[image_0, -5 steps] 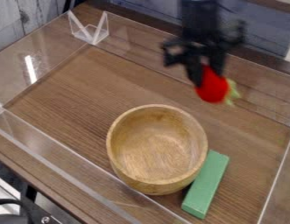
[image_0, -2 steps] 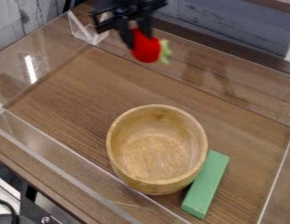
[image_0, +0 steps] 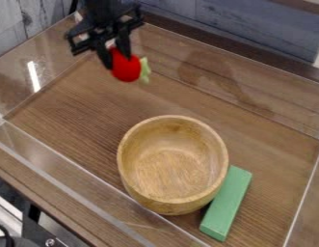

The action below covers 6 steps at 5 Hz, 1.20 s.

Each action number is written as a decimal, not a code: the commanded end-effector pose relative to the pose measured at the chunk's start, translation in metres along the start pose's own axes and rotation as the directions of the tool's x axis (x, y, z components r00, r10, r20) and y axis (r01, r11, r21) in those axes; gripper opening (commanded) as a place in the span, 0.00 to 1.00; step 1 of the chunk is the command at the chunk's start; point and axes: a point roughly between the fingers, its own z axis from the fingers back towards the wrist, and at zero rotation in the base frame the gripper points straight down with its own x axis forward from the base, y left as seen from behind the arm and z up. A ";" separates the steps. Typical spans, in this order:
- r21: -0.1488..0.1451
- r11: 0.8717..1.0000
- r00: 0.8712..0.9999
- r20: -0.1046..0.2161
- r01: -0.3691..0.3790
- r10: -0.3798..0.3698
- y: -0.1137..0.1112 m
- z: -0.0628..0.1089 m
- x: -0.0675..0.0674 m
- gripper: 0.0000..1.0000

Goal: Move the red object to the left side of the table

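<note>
Above the wood-grain table (image_0: 71, 106), at its far left, the gripper (image_0: 114, 48) is clamped on the round red object (image_0: 124, 67), green stem tuft pointing right.

The arm reached down from the top left, its black gripper (image_0: 119, 50) pointing steeply downward, jaws clamped on the red object (image_0: 125, 67).

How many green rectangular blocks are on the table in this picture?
1. The green block lies flat at the lower right of the table, right beside the wooden bowl. No other block shows; I see nothing that could hide another.
</note>
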 end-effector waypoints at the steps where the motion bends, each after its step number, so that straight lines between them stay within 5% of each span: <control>1: -0.017 1.000 0.999 0.048 0.001 -0.001 0.006 -0.007 0.013 0.00; 3: -0.009 1.000 0.997 0.073 -0.012 0.013 0.004 -0.021 0.020 0.00; 4: -0.005 0.999 0.995 0.087 -0.040 0.041 0.001 -0.023 0.020 1.00; 5: -0.003 0.997 0.992 0.099 -0.078 0.078 -0.003 -0.026 0.020 0.00; 6: -0.005 0.982 0.975 0.123 -0.187 0.186 -0.008 -0.040 0.029 0.00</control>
